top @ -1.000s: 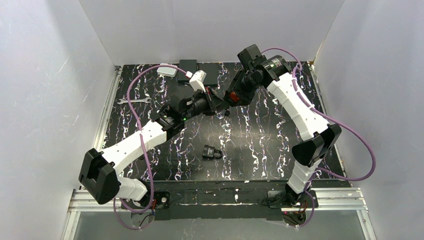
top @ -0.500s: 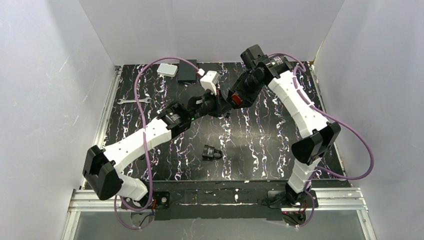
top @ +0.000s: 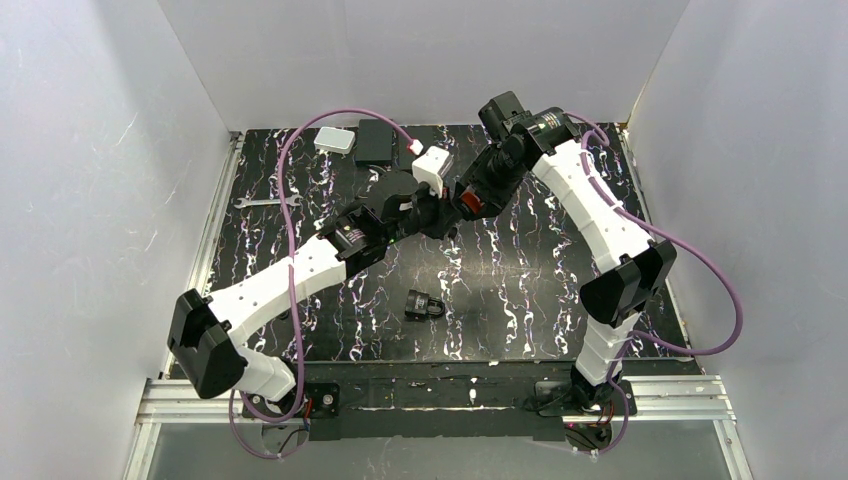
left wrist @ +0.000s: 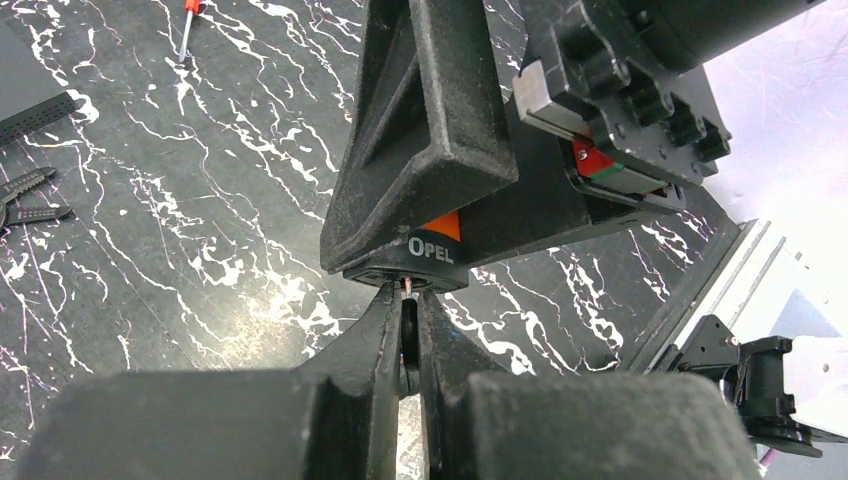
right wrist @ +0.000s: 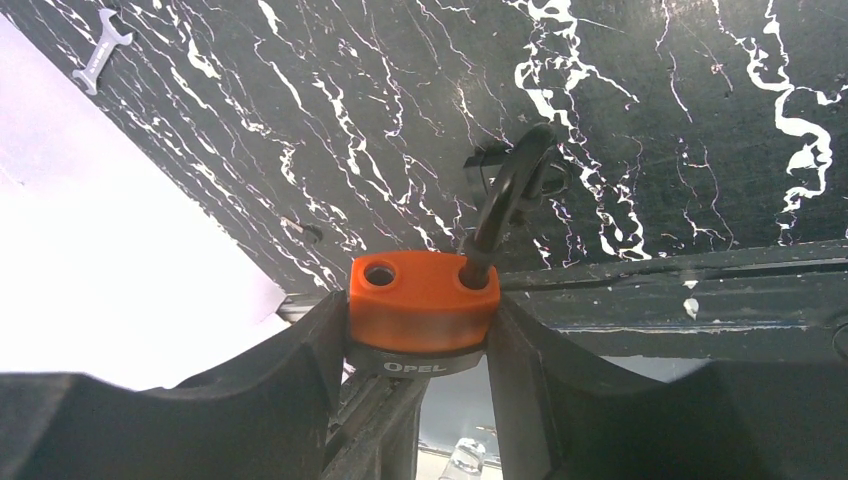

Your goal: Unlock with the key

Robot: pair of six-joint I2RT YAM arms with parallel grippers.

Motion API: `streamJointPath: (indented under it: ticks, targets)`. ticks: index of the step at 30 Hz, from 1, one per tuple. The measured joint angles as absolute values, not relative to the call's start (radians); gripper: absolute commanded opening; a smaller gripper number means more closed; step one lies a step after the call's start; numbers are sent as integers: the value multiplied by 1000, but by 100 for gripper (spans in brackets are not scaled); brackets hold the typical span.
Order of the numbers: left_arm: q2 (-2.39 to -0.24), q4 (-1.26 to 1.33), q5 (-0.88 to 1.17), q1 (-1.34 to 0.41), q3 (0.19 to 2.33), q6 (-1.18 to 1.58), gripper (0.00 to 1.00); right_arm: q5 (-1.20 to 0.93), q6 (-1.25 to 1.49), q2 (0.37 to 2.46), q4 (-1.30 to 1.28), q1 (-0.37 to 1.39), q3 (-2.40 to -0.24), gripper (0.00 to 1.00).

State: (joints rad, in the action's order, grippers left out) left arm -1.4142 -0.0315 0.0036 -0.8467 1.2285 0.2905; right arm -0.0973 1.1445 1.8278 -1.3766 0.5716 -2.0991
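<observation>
While the right gripper [right wrist: 420, 335] clamps the orange padlock [right wrist: 424, 295], the left gripper [left wrist: 408, 302] pinches the key [left wrist: 409, 338], padlock just beyond its fingertips.

Key [left wrist: 408, 322]: almost wholly buried in the left gripper [left wrist: 408, 300]; only a dark sliver and a thin tip show, so the head's shape cannot be told.
Blade tip [left wrist: 409, 287]: whether it sits inside the orange padlock [right wrist: 423, 298] cannot be told.
Orange padlock, left wrist view: mostly covered by a finger [left wrist: 430, 140] of the right gripper [right wrist: 421, 335]; only an orange wedge and a lettered band show.
Key, top view: hidden where the two grippers meet.
Black padlock [top: 424, 303]: too small to tell whether it is locked.
Screwdriver [left wrist: 186, 30]: handle cut off by the top edge.
Dark tool [left wrist: 25, 195]: cut off by the left edge.
</observation>
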Motion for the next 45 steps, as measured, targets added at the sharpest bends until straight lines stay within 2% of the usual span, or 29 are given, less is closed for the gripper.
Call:
streamJointPath:
  ticks: [5, 9, 13, 19, 25, 36, 41, 45]
  targets:
    - [-1409, -35, 3, -847, 1229, 291, 39, -108, 1145, 1828, -1373, 572, -2099, 1]
    - [-1391, -40, 4, -847, 1220, 294, 54, -120, 1146, 1828, -1369, 572, -2099, 1]
    - [-1351, -53, 2, -847, 1215, 303, 64, -133, 1146, 1828, -1369, 572, -2099, 1]
    - [-1238, -57, -26, -847, 1159, 342, 72, -134, 1144, 1827, -1358, 572, -2098, 1]
    - [-1167, -45, -49, -834, 1106, 416, 72, -135, 1136, 1769, -1277, 570, -2015, 1]
    - [-1251, 29, -46, -821, 1123, 596, 70, -145, 1122, 1665, -1154, 567, -1918, 1]
    - [-1345, 52, -36, -821, 1170, 659, 61, -159, 1124, 1640, -1113, 565, -1881, 1]
    - [-1384, 53, -47, -820, 1188, 702, 47, -167, 1125, 1626, -1094, 565, -1867, 1]
